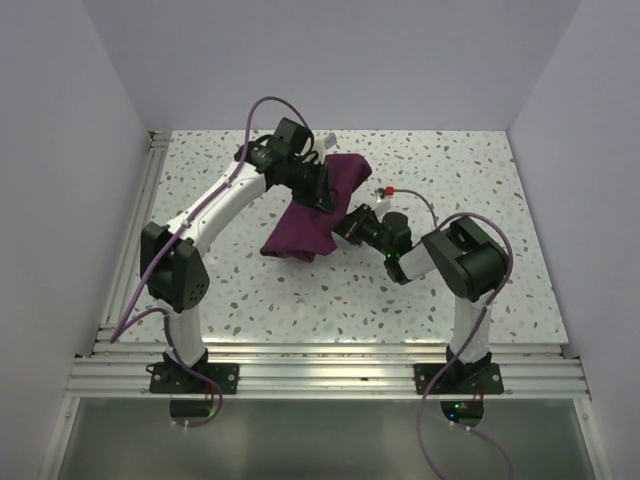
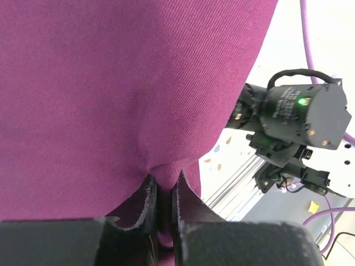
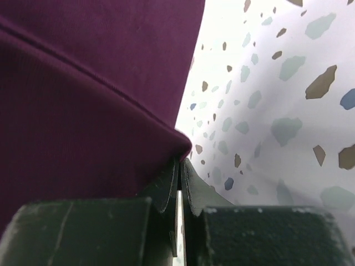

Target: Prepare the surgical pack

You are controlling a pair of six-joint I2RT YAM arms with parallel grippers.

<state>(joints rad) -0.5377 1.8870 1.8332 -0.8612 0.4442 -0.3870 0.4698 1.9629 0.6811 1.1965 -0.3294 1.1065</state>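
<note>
The plum surgical pack (image 1: 303,228) drapes bunched at the speckled table's (image 1: 460,170) centre. The left gripper (image 2: 163,185) is pinched tight on a fold at its 12 o'clock edge. The right gripper (image 3: 180,166) is clamped on its 3 o'clock corner.

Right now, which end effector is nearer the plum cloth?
Neither: left and right both touch it. The left end effector pinches a fold of the plum cloth; the right end effector is shut on its corner.
</note>
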